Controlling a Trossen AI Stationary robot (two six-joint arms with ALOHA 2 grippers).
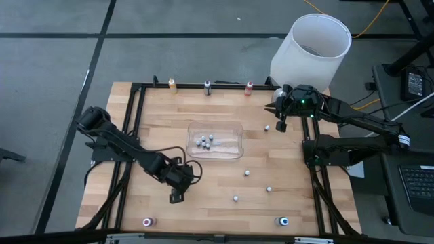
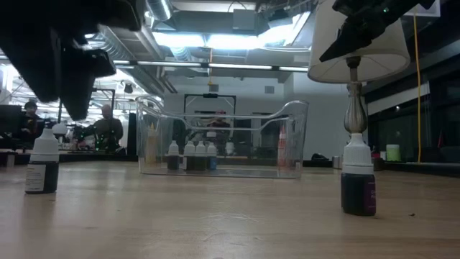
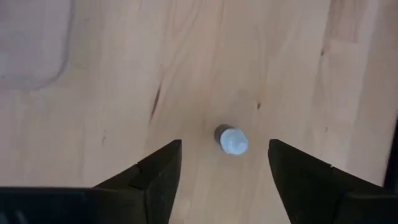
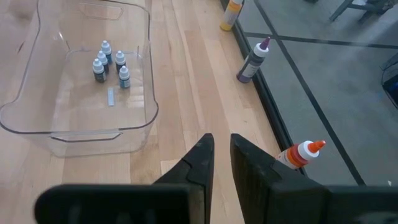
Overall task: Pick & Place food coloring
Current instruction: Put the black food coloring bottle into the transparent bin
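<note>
Left claw [image 3: 224, 171] open, small bottle [image 3: 231, 140] upright on the table below its fingers

Even overhead light, soft shadows

Ceiling lights [image 2: 215, 39] glare in the low view; the left wrist view looks blurred, perhaps too close.
</note>
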